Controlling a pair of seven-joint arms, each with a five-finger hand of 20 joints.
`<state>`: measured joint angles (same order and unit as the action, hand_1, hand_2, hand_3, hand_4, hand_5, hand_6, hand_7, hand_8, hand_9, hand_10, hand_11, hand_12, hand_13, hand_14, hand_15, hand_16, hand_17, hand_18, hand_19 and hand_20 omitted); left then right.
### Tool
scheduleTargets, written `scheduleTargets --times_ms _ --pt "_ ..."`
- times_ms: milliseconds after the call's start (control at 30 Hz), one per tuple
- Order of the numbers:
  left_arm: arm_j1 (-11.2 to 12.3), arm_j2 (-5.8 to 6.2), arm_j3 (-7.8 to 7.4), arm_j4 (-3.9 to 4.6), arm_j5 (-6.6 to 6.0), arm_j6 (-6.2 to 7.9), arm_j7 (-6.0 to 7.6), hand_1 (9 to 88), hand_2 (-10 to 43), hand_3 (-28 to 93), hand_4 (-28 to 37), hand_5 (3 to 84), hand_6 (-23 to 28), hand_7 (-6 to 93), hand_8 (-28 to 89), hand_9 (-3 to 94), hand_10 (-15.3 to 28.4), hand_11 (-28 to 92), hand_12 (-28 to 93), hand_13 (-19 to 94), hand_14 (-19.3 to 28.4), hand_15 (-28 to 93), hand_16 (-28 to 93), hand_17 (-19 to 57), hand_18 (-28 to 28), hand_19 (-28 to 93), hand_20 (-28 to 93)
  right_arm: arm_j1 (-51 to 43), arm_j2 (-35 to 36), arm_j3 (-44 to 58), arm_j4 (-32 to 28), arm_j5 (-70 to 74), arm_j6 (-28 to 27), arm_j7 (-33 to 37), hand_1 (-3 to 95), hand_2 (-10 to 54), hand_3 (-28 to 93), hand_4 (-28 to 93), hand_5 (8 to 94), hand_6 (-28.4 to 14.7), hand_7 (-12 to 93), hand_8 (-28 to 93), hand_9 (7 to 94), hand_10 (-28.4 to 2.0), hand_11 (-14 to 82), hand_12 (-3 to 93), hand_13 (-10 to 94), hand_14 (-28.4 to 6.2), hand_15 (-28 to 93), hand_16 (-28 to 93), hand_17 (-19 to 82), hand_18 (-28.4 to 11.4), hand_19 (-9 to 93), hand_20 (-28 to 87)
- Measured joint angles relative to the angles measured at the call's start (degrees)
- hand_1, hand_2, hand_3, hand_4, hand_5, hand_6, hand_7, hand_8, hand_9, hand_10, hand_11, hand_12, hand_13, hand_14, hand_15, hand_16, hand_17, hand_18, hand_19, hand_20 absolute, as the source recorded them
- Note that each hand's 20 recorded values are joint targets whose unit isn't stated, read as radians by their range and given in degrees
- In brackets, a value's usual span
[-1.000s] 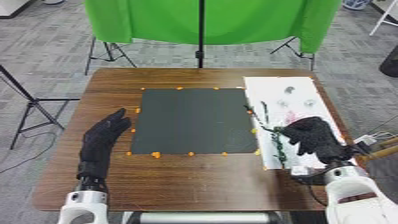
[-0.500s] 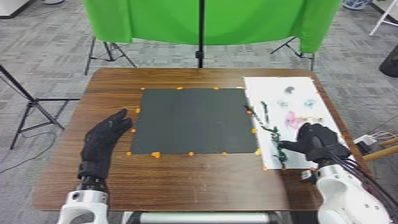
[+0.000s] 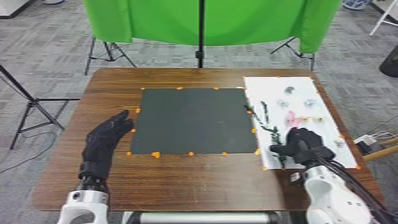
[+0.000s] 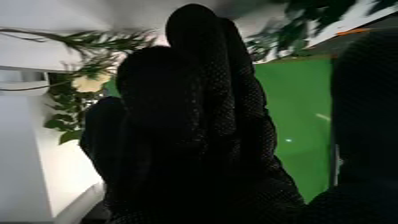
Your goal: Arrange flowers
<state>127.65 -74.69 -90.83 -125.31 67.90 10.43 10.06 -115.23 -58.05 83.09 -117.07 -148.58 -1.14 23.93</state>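
My right hand (image 3: pixel 300 144) is over the near part of the white sheet (image 3: pixel 265 87), beside the leafy green stems (image 3: pixel 274 134). In the right wrist view this hand (image 4: pixel 204 125) is closed, its fingers curled. A pink flower (image 3: pixel 290 118) and a yellowish one (image 3: pixel 313 119) lie farther up the sheet, with pale flowers (image 3: pixel 310 103) beyond. A dark stem (image 3: pixel 253 112) crosses the sheet's left edge. Left of the dark mat (image 3: pixel 194 121), my left hand (image 3: pixel 107 134) is open with straight fingers.
Orange marks (image 3: pixel 155 155) edge the mat on the brown table (image 3: pixel 213 185). A green cloth (image 3: pixel 249 22) hangs on a stand behind it. The right wrist view shows a cream flower (image 4: pixel 90 82) among green leaves.
My right hand has moved down toward the sheet near the green stems, uncovering the pink and yellowish flowers and a pale piece at the right. My left hand has stayed still.
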Motion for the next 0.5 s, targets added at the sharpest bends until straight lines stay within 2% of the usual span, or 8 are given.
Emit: scheduleTargets --times_ms 33,100,133,167,200,300,500 --pt "0.02 0.00 -0.02 -0.01 0.00 0.00 -0.03 24.6 -1.1 65 -23.6 48.5 1.7 10.7 -6 45.9 12.1 16 15 37 15.2 11 5 6.4 12.7 10 24 0.20 0.16 -0.49 0.03 -0.26 0.09 0.00 41.1 -9.5 60 -23 75.5 -4.4 27 -5 83.0 -15.2 36.7 27.3 89 -4.4 57 32 65 -10.0 93 48" --pt "0.04 0.00 -0.04 -0.03 0.00 -0.01 -0.07 24.6 -1.1 65 -23.6 48.5 1.7 10.7 -6 45.9 12.2 16 15 37 15.1 11 6 6.3 12.7 10 24 0.74 0.32 -1.54 0.22 -0.89 0.27 0.07 46.8 -9.5 53 -12 75.9 -4.0 26 12 83.6 -14.9 38.4 27.5 89 -4.2 57 32 65 -9.6 93 49" --pt "0.05 0.00 -0.05 -0.03 0.00 -0.01 -0.09 24.6 -1.1 65 -23.5 48.5 1.7 10.6 -6 45.9 12.2 16 15 37 15.1 11 5 6.3 12.7 10 24 1.03 0.32 -2.04 0.35 -1.23 0.35 0.14 70.2 -9.5 0 25 76.9 -3.5 26 20 84.3 -14.5 39.3 28.1 90 -3.9 58 32 66 -9.4 93 50" --pt "0.05 0.00 -0.07 -0.04 0.00 -0.03 -0.12 24.6 -1.1 65 -23.5 48.5 1.7 10.6 -6 45.8 12.2 16 15 37 15.1 11 5 6.3 12.7 10 24 1.34 0.31 -2.48 0.50 -1.52 0.45 0.19 77.5 -9.5 -15 38 77.4 -3.1 27 23 85.1 -14.0 38.3 31.7 90 -3.8 58 32 67 -9.3 93 50" --pt "0.06 0.00 -0.09 -0.05 0.00 -0.05 -0.16 24.6 -1.1 65 -23.5 48.5 1.7 10.6 -6 45.8 12.2 16 15 37 15.1 11 5 6.3 12.7 10 24 1.68 0.28 -2.89 0.65 -1.72 0.48 0.24 81.7 -9.5 -22 47 77.8 -2.5 28 24 86.0 -13.3 37.6 34.7 91 -3.6 59 32 68 -9.1 93 52" --pt "0.08 0.00 -0.20 -0.08 0.00 -0.09 -0.28 24.6 -1.1 65 -23.4 48.4 1.8 10.6 -6 45.8 12.1 16 15 37 15.1 11 6 6.1 12.7 10 24 2.51 -0.14 -3.79 0.86 -1.98 0.90 0.35 86.6 -9.5 -28 61 78.7 -1.7 31 26 87.7 -11.3 38.0 39.3 93 -2.9 61 33 70 -8.9 93 56" --pt "0.16 -0.06 -0.60 -0.12 0.00 -0.35 -0.64 24.7 -1.2 65 -23.4 48.4 1.8 10.6 -6 45.6 12.2 15 15 37 15.2 11 6 5.8 12.7 10 24 2.98 -1.64 -4.19 1.85 -1.83 2.44 0.39 86.0 -9.5 -28 68 77.2 -1.2 35 28 87.1 -11.6 43.4 38.2 93 -2.1 65 33 72 -8.9 93 61"
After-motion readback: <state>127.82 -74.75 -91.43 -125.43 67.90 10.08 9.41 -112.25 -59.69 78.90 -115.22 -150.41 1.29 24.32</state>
